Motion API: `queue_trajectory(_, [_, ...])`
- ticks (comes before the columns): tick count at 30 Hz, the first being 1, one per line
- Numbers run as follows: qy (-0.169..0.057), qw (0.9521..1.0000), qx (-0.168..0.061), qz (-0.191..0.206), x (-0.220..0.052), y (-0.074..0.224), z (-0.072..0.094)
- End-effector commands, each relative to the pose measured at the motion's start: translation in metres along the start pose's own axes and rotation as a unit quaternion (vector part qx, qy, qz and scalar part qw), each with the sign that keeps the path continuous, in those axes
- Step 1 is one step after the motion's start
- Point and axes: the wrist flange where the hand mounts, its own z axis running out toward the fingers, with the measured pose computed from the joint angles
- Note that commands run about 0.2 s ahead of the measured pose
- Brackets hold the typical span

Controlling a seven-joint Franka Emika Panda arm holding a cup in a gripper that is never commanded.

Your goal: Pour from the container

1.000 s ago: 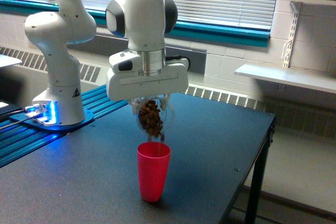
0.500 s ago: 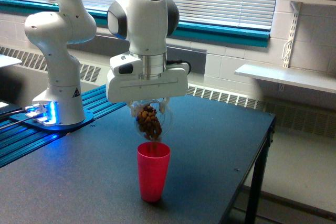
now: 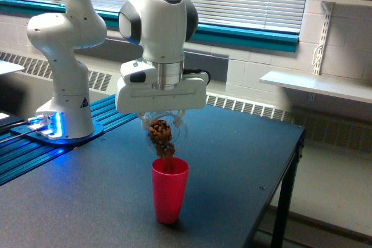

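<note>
The container (image 3: 164, 134), a clear rounded plastic cup with brown pieces inside, hangs tipped mouth-down under the white hand of the arm. My gripper (image 3: 163, 115) is shut on it, its fingers mostly hidden behind the hand's body. Brown pieces stream from the container's lip into the red cup (image 3: 170, 190), which stands upright on the dark table (image 3: 232, 161) directly below. The container's lip sits just above the red cup's rim.
The arm's white base (image 3: 64, 108) stands at the exterior view's left on a blue rail with a lit blue panel. The table's edge runs down the exterior view's right, with open floor beyond. A white wall shelf (image 3: 314, 82) juts out at the back right.
The hand with the container has barely moved. The brown pieces have slid lower and now fall into the red cup.
</note>
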Motion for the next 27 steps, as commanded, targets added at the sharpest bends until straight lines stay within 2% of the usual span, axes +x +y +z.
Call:
queue_trajectory(1, [0.0,0.9999,-0.014,0.004,0.0023,-0.0007,-0.0023])
queue_trajectory(27, [-0.004,0.998,-0.06,-0.022,0.0005,-0.0053,-0.0034])
